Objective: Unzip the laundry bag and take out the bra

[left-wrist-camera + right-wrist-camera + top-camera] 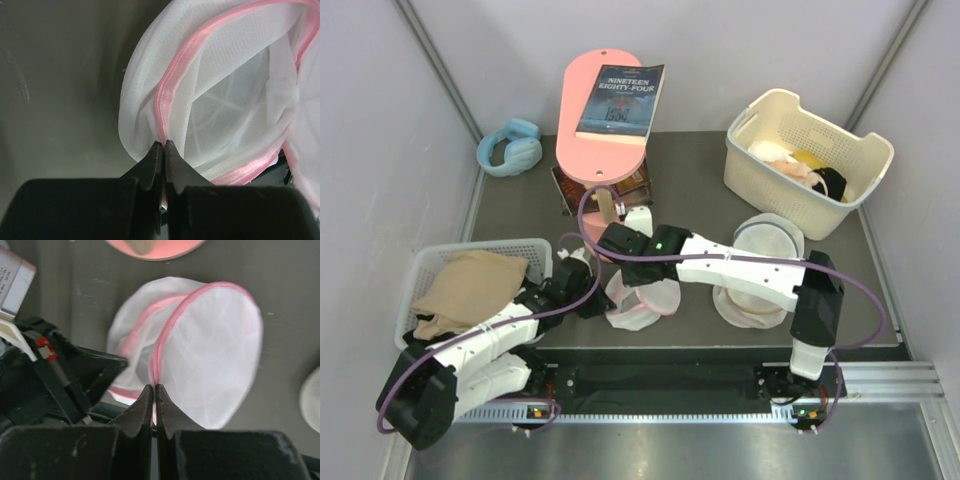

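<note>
The laundry bag [642, 302], white mesh with pink trim, lies crumpled at the table's front middle. My left gripper [606, 300] is at its left side and is shut on the pink trim [165, 107], as the left wrist view shows [163, 144]. My right gripper [634, 282] comes from above and is shut on the bag's pink band; its fingertips [154, 386] meet on the trim [167, 335]. The bag's mesh [235, 95] looks pale inside. The bra does not show inside it and is hidden.
A second white mesh bag with a beige rim [758, 270] lies to the right. A cream basket [807, 160] stands at the back right. A grey basket [420, 265] holding tan cloth [470, 285] is at the left. A pink board [600, 140] with a book [620, 100] and blue earmuffs [510, 148] are behind.
</note>
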`<move>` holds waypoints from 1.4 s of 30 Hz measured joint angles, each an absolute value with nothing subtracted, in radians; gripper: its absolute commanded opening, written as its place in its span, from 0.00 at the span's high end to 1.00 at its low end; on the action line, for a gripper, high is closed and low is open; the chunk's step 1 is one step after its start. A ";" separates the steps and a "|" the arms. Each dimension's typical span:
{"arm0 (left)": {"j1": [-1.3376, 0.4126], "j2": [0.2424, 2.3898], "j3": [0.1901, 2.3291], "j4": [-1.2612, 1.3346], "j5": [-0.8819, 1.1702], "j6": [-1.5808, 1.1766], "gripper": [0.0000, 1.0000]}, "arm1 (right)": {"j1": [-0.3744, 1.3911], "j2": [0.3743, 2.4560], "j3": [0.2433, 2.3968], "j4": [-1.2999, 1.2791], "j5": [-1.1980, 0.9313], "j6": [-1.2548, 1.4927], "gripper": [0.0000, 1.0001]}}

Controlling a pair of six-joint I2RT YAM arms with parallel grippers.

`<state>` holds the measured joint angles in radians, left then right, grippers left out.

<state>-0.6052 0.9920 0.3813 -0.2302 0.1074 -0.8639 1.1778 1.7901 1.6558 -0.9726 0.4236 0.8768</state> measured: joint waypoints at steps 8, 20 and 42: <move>-0.605 0.898 0.399 -0.316 0.065 -0.850 0.70 | 1.195 1.816 1.563 -0.798 0.340 0.912 1.00; -0.605 0.719 0.564 -0.657 -0.065 -0.859 0.10 | 1.195 1.848 1.544 -0.668 0.286 0.930 0.80; -0.604 0.749 0.713 -0.756 -0.208 -0.822 0.01 | 1.168 1.523 1.155 -0.527 0.351 0.970 0.00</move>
<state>-0.6041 0.7494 0.7128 -0.7563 -0.2081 -0.8215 1.1683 1.5227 1.1545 -0.5266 0.3511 0.9695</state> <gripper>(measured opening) 0.987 0.996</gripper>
